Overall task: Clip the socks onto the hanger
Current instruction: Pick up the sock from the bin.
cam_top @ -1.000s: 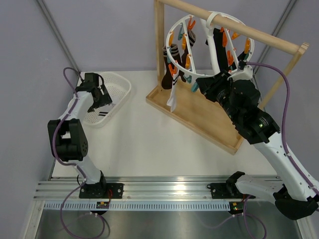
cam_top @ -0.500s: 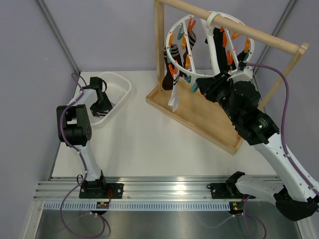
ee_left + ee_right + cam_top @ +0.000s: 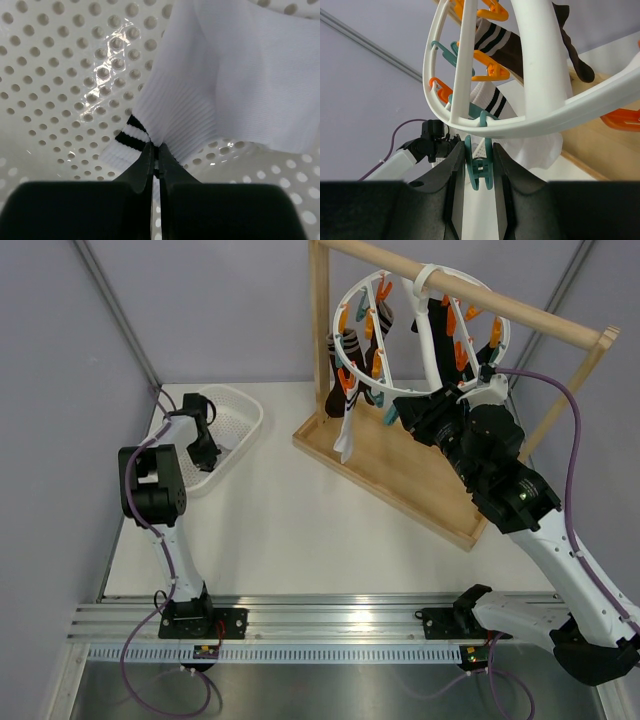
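The left gripper (image 3: 156, 148) is down in the white basket (image 3: 60, 75) with holes, at the far left of the table (image 3: 300, 530). Its two jaws are pressed together, and they pinch the edge of a white sock (image 3: 215, 95) right by its two black stripes. The rest of that sock lies flat on the basket floor. Over on the right, the round white hanger (image 3: 350, 370) hangs by its hook from the bar of the wooden stand (image 3: 400, 465). A few dark and striped socks (image 3: 340, 350) hang from its orange and teal clips. The right gripper (image 3: 479, 150) is up under the near side of the ring. Its jaws are a little apart and pinch one teal clip (image 3: 479, 172) between them.
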`<act>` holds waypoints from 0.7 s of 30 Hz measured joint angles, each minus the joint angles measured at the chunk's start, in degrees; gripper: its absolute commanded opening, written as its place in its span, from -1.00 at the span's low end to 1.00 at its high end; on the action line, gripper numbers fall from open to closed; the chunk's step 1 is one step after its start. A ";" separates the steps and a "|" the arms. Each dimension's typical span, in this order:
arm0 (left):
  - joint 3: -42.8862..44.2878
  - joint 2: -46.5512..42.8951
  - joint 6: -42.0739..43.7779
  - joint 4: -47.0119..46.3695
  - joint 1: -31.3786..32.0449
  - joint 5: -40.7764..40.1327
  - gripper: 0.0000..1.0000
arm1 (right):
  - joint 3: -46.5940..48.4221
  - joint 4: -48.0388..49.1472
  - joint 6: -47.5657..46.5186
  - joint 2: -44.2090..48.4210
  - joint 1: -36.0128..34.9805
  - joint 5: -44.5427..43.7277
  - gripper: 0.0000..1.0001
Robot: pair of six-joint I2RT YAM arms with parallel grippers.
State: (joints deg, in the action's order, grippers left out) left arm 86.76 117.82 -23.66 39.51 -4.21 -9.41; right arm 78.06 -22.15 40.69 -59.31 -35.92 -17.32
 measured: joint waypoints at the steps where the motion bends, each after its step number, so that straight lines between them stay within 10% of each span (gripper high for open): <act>1: -0.02 -0.02 0.09 -0.04 0.00 0.00 -1.00 | -0.02 0.00 0.00 0.04 0.00 0.00 -1.00; 8: -2.08 -5.40 0.09 0.00 -0.09 0.44 -1.00 | -0.15 0.00 -0.04 0.17 0.00 -0.02 -1.00; 21: 2.47 -41.42 8.85 -1.22 9.05 1.92 -1.00 | -0.13 0.00 -1.46 0.17 0.00 -0.09 -1.00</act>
State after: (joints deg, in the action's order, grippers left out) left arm 89.23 76.40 -14.81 38.28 4.84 -7.49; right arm 77.93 -22.15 39.22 -59.13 -35.92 -17.41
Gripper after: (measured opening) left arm 0.016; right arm 0.316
